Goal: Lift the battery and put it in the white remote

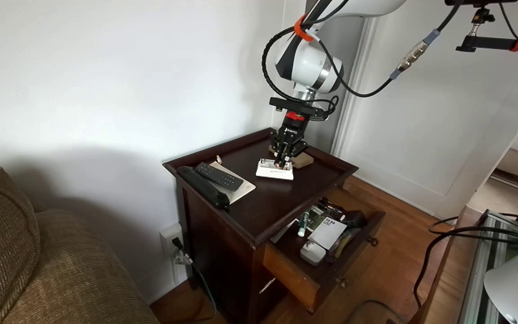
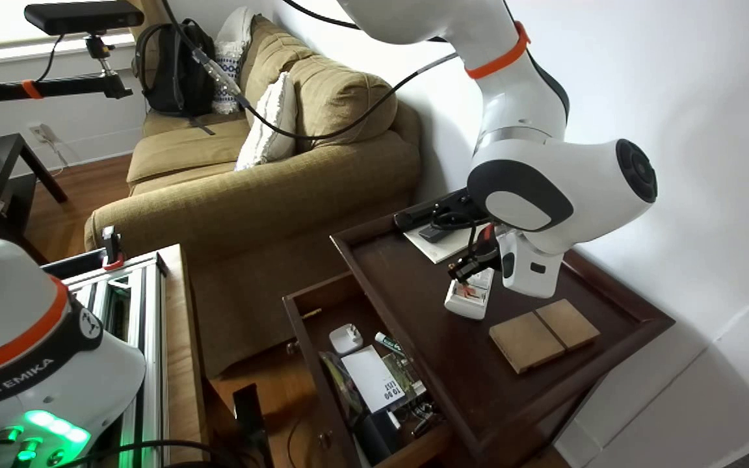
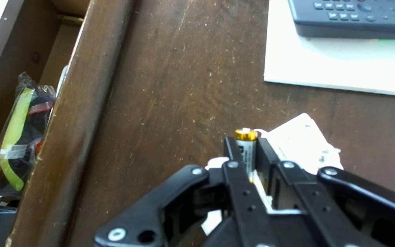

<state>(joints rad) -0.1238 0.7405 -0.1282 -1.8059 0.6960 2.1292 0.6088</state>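
My gripper (image 3: 248,148) is shut on the battery (image 3: 248,152), whose gold end pokes out past the fingertips in the wrist view. The white remote (image 3: 303,145) lies beneath and behind the fingers there, partly covered by them. In an exterior view the white remote (image 1: 274,172) rests on the dark cabinet top, its upper face hollowed out, and the fingertips are right at that hollow. An exterior view also has the white remote (image 2: 469,305) with orange-red showing inside it, below the gripper (image 2: 462,274). Whether the held battery touches the remote I cannot tell.
A black remote control (image 1: 219,176) lies on a pale flat sheet (image 1: 243,190) beside a long black case (image 1: 203,186). A small white-and-orange cylinder (image 1: 219,159) is near the sheet. Tan blocks (image 2: 543,335) sit on the cabinet. Its drawer (image 2: 322,377) stands pulled out, full of items.
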